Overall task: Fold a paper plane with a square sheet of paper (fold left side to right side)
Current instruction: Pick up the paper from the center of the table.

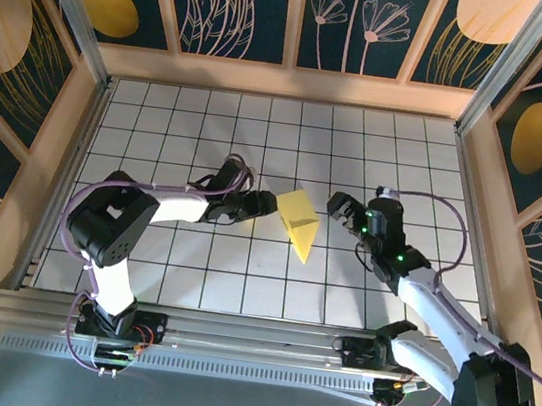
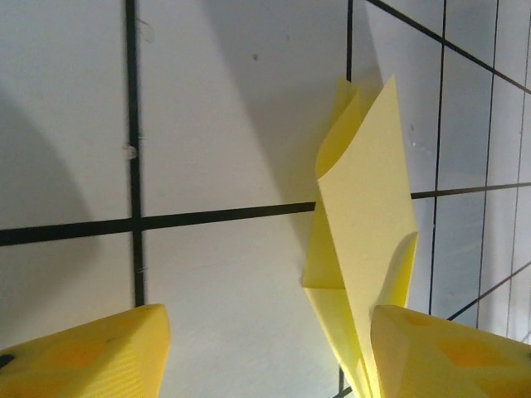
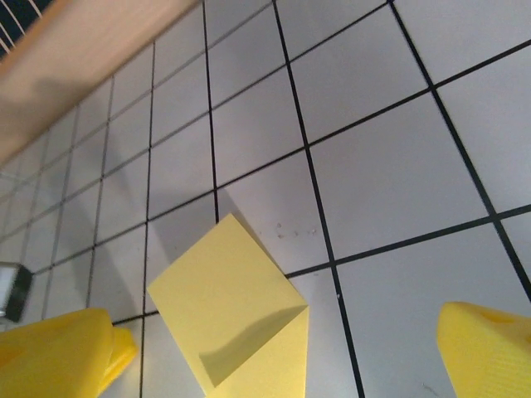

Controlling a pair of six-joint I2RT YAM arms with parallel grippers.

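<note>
The yellow sheet of paper [image 1: 299, 222] lies creased into a pointed wedge on the white grid table, its tip towards the arms. One flap stands up off the table [image 2: 365, 207]. My left gripper [image 1: 266, 205] is just left of the paper and open. In the left wrist view the folded paper rests against the inner side of the right-hand fingertip [image 2: 448, 352], and the gap across to the other finger is bare. My right gripper [image 1: 341, 211] hangs open a little right of the paper. In its wrist view the paper [image 3: 224, 298] lies between the widely parted jaws, touching neither.
Wooden walls with dark patterned panels close the table in at the back [image 1: 288, 79] and on both sides. A metal rail [image 1: 252, 337] runs along the near edge by the arm bases. White grid tiles [image 1: 240, 280] surround the paper.
</note>
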